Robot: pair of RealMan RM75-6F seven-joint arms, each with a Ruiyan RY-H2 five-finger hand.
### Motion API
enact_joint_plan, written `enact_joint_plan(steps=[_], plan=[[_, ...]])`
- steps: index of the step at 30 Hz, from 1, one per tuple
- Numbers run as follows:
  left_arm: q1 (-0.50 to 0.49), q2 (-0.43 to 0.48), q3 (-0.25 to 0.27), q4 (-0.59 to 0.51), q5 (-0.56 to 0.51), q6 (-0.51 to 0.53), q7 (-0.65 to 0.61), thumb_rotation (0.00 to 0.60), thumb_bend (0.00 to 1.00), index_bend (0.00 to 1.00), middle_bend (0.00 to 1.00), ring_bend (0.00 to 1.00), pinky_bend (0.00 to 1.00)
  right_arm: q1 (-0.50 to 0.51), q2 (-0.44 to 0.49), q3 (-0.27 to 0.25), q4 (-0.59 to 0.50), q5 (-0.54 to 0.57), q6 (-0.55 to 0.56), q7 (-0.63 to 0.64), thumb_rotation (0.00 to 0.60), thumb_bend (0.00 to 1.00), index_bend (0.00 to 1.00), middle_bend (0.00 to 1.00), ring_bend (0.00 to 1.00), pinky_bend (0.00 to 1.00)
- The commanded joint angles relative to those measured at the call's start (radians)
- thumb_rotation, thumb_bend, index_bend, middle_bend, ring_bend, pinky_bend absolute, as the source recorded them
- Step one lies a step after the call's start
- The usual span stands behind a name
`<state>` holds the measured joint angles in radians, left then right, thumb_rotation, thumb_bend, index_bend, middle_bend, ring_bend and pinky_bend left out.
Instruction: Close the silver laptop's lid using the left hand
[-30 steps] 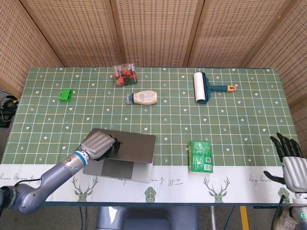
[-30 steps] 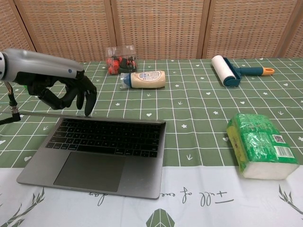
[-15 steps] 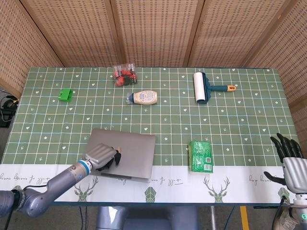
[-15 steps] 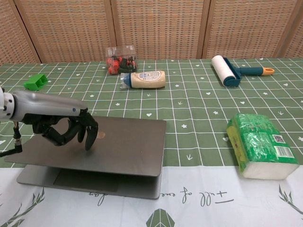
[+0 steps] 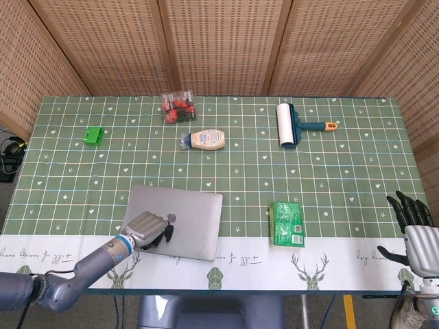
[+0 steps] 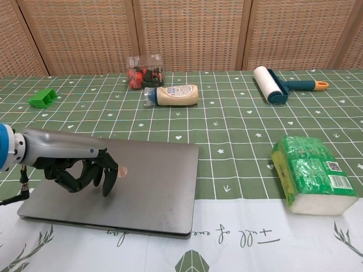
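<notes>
The silver laptop (image 5: 192, 216) (image 6: 153, 184) lies near the table's front edge with its lid flat down on the base. My left hand (image 5: 146, 229) (image 6: 85, 173) rests on the front left part of the lid, fingers curled downward with their tips touching the metal. It holds nothing. My right hand (image 5: 413, 226) hangs off the table's right front corner, fingers spread and empty; the chest view does not show it.
A green wrapped pack (image 5: 287, 223) (image 6: 312, 174) lies right of the laptop. Further back are a mayonnaise bottle (image 5: 204, 140), a clear box of red items (image 5: 178, 107), a lint roller (image 5: 288, 125) and a small green block (image 5: 92, 135).
The laptop lid has gone from partly open to fully flat on the base, pushed down under my left hand, which moved toward the front edge. The right hand has not moved.
</notes>
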<state>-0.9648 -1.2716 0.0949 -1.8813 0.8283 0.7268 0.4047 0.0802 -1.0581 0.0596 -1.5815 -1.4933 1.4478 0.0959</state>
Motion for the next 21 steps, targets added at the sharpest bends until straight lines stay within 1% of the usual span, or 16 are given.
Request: enact_joint_plan(steps=[1,5,9,10,12,14,15,17,18,19,20,21], plan=[[0.000,0.002,0.003,-0.001,-0.004,0.000,-0.002,0.600,1.00,0.45,0.36,0.34,0.38,0.000,0.001,0.000,-0.001,0.000,0.000,0.000,0.600,0.03,0.03,0.00,0.00,0.00],[0.006,0.004,0.005,-0.003,0.001,0.005,-0.015,0.600,1.00,0.45,0.36,0.34,0.38,-0.001,0.002,-0.001,-0.003,-0.002,0.003,-0.001,0.600,0.03,0.03,0.00,0.00,0.00],[0.029,0.021,-0.004,-0.022,0.034,0.035,-0.044,0.600,1.00,0.45,0.36,0.34,0.38,-0.002,0.001,-0.002,-0.004,-0.004,0.003,-0.002,0.600,0.03,0.03,0.00,0.00,0.00],[0.038,0.028,-0.008,-0.030,0.047,0.046,-0.054,0.600,0.99,0.43,0.35,0.34,0.37,-0.002,0.001,-0.002,-0.004,-0.004,0.003,-0.002,0.600,0.03,0.03,0.00,0.00,0.00],[0.067,0.046,-0.014,-0.053,0.088,0.086,-0.078,0.600,0.92,0.39,0.30,0.30,0.34,-0.002,0.001,-0.002,-0.004,-0.005,0.004,-0.002,0.600,0.03,0.03,0.00,0.00,0.00],[0.106,0.059,-0.012,-0.069,0.144,0.151,-0.089,0.600,0.77,0.29,0.19,0.22,0.26,-0.002,0.001,-0.002,-0.004,-0.006,0.007,-0.002,0.600,0.03,0.03,0.00,0.00,0.00],[0.137,0.063,-0.009,-0.076,0.178,0.207,-0.089,0.600,0.71,0.25,0.15,0.18,0.22,-0.003,0.000,-0.002,-0.004,-0.007,0.008,-0.002,0.600,0.03,0.03,0.00,0.00,0.00],[0.201,0.055,0.004,-0.075,0.254,0.323,-0.080,0.600,0.50,0.11,0.03,0.07,0.09,-0.003,-0.001,-0.003,-0.003,-0.011,0.010,-0.003,0.600,0.03,0.03,0.00,0.00,0.00],[0.233,0.049,0.013,-0.069,0.293,0.379,-0.071,0.600,0.44,0.07,0.01,0.04,0.06,-0.002,-0.003,-0.003,-0.002,-0.013,0.010,-0.003,0.600,0.03,0.03,0.00,0.00,0.00],[0.284,0.040,0.023,-0.053,0.345,0.472,-0.058,0.600,0.35,0.03,0.00,0.01,0.02,-0.001,-0.005,-0.004,0.000,-0.016,0.010,-0.006,0.600,0.03,0.03,0.00,0.00,0.00],[0.326,0.026,0.033,-0.035,0.391,0.545,-0.049,0.600,0.28,0.00,0.00,0.00,0.00,-0.001,-0.008,-0.005,0.002,-0.018,0.009,-0.008,0.600,0.03,0.03,0.00,0.00,0.00],[0.347,0.016,0.039,-0.023,0.417,0.580,-0.045,0.600,0.24,0.00,0.00,0.00,0.00,0.000,-0.010,-0.005,0.003,-0.019,0.009,-0.009,0.600,0.03,0.02,0.00,0.00,0.00]])
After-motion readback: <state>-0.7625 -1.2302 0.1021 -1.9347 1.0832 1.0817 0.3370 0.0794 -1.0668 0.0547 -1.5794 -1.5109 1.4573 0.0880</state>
